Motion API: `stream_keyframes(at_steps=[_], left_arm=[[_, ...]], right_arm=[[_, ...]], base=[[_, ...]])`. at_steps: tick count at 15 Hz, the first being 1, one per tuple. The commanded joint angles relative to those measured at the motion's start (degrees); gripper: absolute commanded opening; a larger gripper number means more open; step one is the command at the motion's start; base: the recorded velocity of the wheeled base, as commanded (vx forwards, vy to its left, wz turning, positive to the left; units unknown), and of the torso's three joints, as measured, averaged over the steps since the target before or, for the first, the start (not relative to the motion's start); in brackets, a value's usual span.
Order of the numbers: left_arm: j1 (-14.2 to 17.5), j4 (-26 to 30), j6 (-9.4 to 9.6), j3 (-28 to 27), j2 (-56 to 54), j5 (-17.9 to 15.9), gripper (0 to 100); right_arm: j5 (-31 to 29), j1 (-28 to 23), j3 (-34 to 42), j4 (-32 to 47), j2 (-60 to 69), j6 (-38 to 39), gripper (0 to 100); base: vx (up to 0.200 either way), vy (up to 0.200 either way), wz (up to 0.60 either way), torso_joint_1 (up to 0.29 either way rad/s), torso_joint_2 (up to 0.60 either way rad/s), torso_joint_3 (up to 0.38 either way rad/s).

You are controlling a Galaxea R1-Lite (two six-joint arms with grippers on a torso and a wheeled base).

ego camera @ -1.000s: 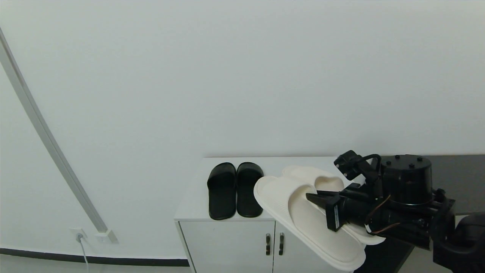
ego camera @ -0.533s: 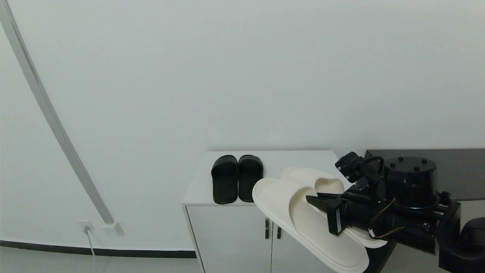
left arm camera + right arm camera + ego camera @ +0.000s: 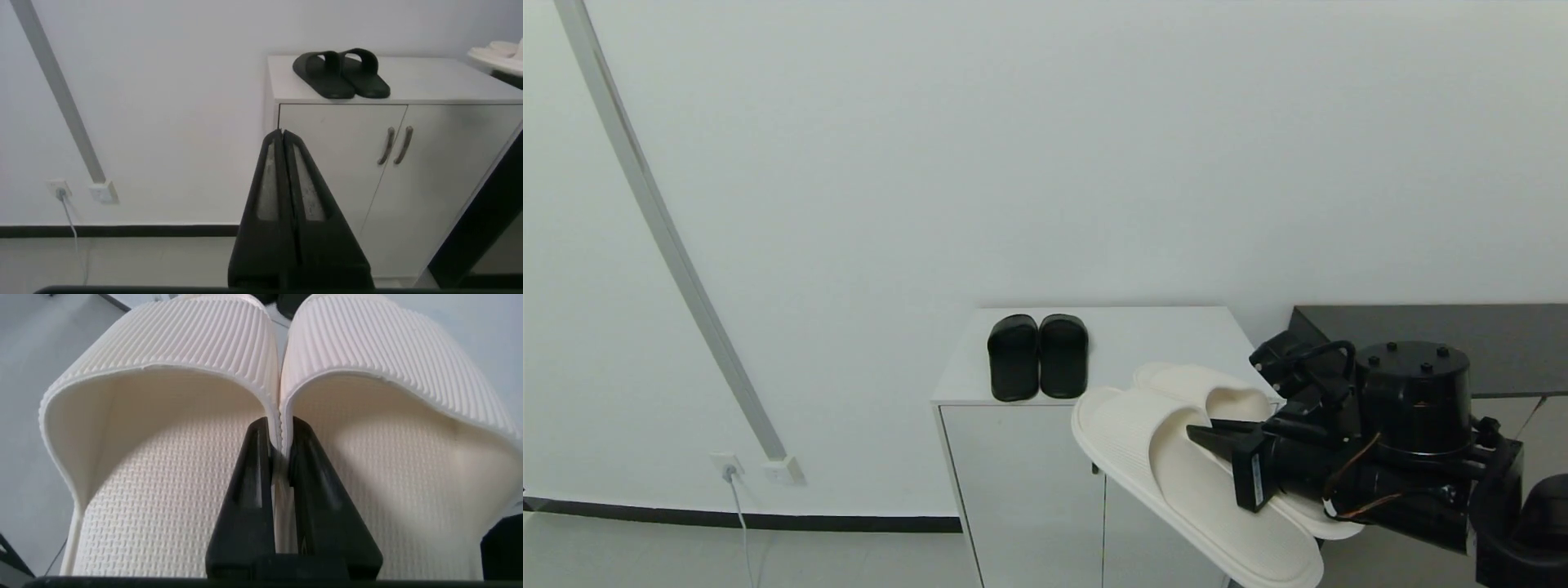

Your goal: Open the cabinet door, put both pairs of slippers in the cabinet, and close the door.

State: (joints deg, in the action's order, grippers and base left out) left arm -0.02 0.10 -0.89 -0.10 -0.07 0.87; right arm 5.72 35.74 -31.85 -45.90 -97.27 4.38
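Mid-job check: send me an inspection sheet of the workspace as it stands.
Surface: cabinet top, white.
Job's things: black slippers side by side on the cabinet top; white slippers in the air, held by the right pincer; cabinet doors shut.
Clutter: nothing seen.
Pincers: right pincer shut on the white slippers' adjoining edges; left pincer shut, holding nothing.
Cables: cord plugged into a wall socket.
Surroundings: white wall, slanted rail, dark table.
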Motion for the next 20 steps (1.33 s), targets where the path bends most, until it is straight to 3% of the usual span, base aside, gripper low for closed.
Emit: stream_keyframes(at_steps=[1, 11, 17, 18, 20], left_arm=[[-0.06, -0.01, 0.01, 0.01, 0.07, 0.01, 0], [0.02, -0.01, 0.01, 0.01, 0.07, 0.10, 0], [-0.06, -0.01, 0.01, 0.01, 0.07, 0.10, 0], [-0.06, -0.01, 0.01, 0.01, 0.07, 0.01, 100], [0.02, 0.08, 0.01, 0.01, 0.07, 0.01, 100]], right_arm=[[0.00, 0.03, 0.13, -0.07, -0.20, 0.02, 0], [0.00, 0.12, 0.13, 0.02, -0.20, 0.02, 0], [0.08, 0.29, 0.83, 0.02, -0.38, -0.07, 0], [0.08, 0.29, 0.83, 0.02, -0.38, -0.07, 0], [0.08, 0.29, 0.74, 0.02, -0.64, -0.07, 0]], base=[[0.000, 0.000, 0.00, 0.000, 0.00, 0.000], [0.000, 0.000, 0.00, 0.000, 0.00, 0.000], [0.000, 0.000, 0.00, -0.141, 0.32, 0.171], [0.000, 0.000, 0.00, -0.154, 0.35, 0.188], [0.000, 0.000, 0.00, -0.158, 0.35, 0.195]])
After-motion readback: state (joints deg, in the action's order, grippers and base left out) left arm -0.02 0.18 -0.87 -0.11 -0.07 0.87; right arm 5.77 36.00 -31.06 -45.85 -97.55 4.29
